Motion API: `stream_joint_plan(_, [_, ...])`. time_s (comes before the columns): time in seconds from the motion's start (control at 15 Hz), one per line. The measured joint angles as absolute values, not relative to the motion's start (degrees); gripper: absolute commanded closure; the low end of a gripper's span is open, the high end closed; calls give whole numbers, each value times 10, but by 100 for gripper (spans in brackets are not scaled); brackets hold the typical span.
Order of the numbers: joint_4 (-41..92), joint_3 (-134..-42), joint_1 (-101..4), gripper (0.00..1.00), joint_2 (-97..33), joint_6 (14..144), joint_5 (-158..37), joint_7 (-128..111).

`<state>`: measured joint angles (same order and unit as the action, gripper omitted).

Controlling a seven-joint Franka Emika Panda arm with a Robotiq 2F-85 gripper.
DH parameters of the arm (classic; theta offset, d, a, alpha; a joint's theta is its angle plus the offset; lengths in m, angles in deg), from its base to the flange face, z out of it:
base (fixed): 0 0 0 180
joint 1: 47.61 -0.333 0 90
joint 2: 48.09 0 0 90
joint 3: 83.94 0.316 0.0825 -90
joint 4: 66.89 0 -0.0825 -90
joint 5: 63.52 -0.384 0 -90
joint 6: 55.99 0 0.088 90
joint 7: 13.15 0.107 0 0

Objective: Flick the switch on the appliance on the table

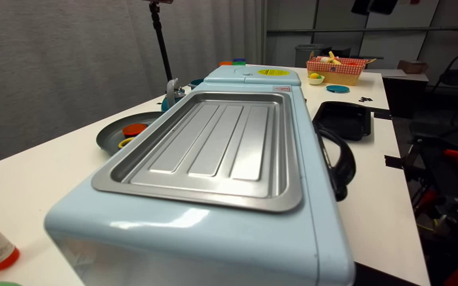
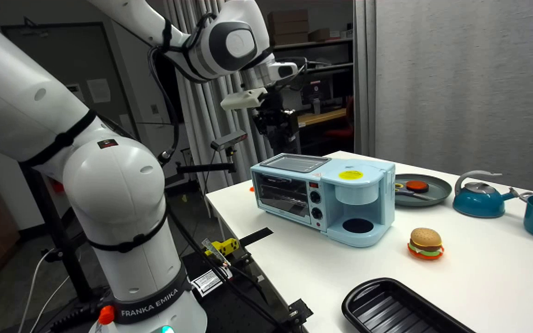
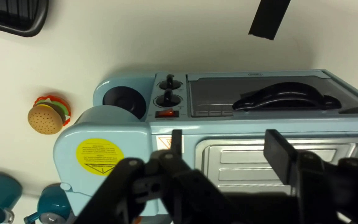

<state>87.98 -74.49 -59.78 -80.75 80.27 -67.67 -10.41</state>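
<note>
Below the tool (image 3: 224,143), open air reaches down to the appliance (image 3: 222,127); its door handle (image 3: 286,91) juts out, and beyond that the bench (image 3: 182,37) gives room.

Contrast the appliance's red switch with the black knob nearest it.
Colour: the switch is red, framed in black; the knob is black.
Shape: the switch is rectangular; the knob is round with a raised grip.
Place: the switch sits higher on the appliance than the knob.
Shared: both are on its front.
</note>
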Motion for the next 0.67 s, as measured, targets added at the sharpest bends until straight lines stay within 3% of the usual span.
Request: stream_joint_plan(0.67, [880,-701,-631,0,-898,731,-681,-52])
